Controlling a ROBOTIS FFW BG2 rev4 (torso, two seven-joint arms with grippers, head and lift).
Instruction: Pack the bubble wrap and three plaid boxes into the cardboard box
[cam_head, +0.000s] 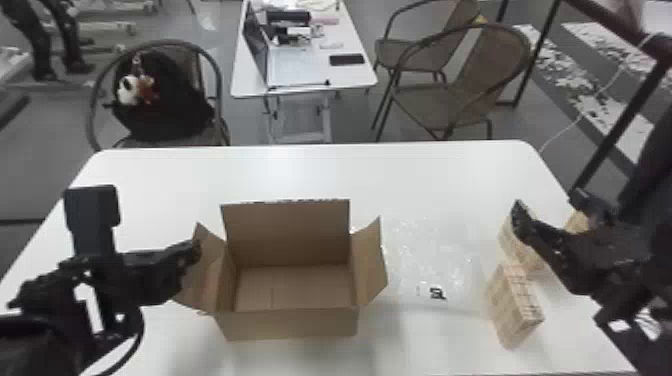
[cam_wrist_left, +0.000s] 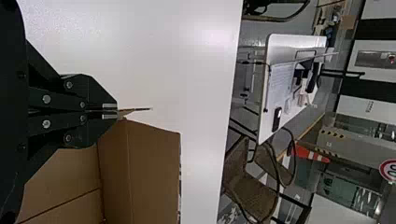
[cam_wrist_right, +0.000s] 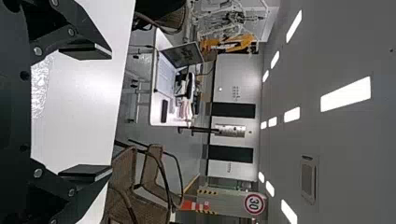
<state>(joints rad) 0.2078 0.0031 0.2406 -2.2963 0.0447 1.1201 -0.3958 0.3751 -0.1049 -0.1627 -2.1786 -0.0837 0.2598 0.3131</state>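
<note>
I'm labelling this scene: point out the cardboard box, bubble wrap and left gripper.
Cardboard box (cam_head: 290, 325), head view, front outer wall.
Bubble wrap (cam_head: 430, 255), head view, its middle.
Left gripper (cam_wrist_left: 115, 111), left wrist view, between the fingertips.

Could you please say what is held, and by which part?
The left gripper holds the cardboard box by its left flap; the right gripper is empty.

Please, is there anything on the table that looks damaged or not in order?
Nothing stands out. The cardboard box sits open and upright, its left flap in the left hand, and the bubble wrap lies beside it.
</note>
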